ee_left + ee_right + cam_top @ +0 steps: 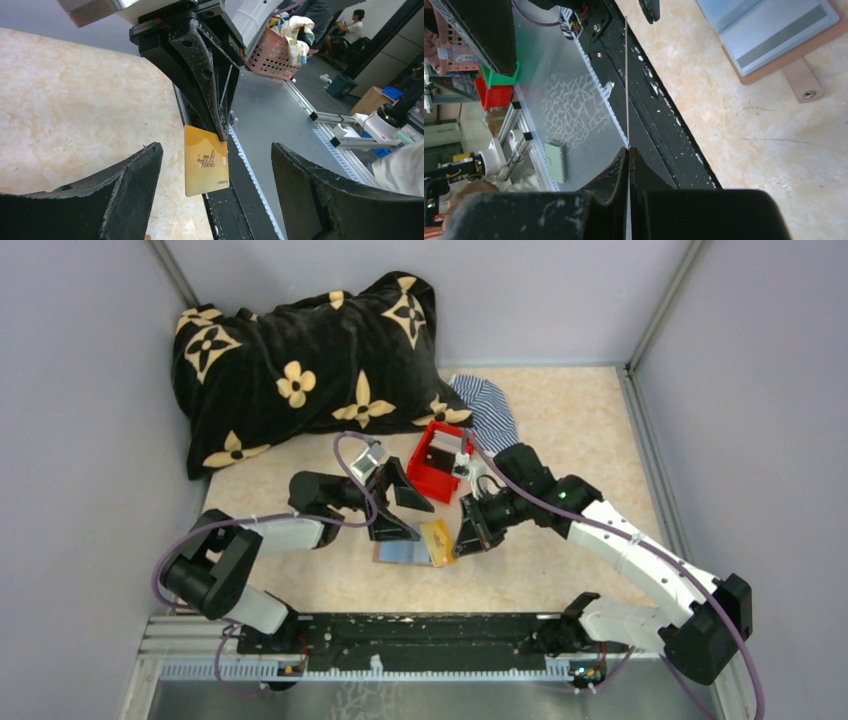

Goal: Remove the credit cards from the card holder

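Note:
The card holder [383,558] lies open on the table, with a light blue card [408,552] on its inner face. It also shows in the right wrist view [819,35] with its snap tab [802,82]. My right gripper [460,545] is shut on an orange card [438,538] and holds it on edge just right of the holder. In the left wrist view this orange card [206,167] hangs from the right gripper's fingers [215,110]. In the right wrist view the card [626,75] is a thin line between the shut jaws [628,149]. My left gripper [424,522] is open and empty over the holder, and its fingers [125,195] flank the card without touching it.
A red open-top box [438,460] stands just behind the grippers. A black pillow with tan flowers [310,360] fills the back left. A striped cloth [487,405] lies behind the box. The black base rail [420,632] runs along the near edge.

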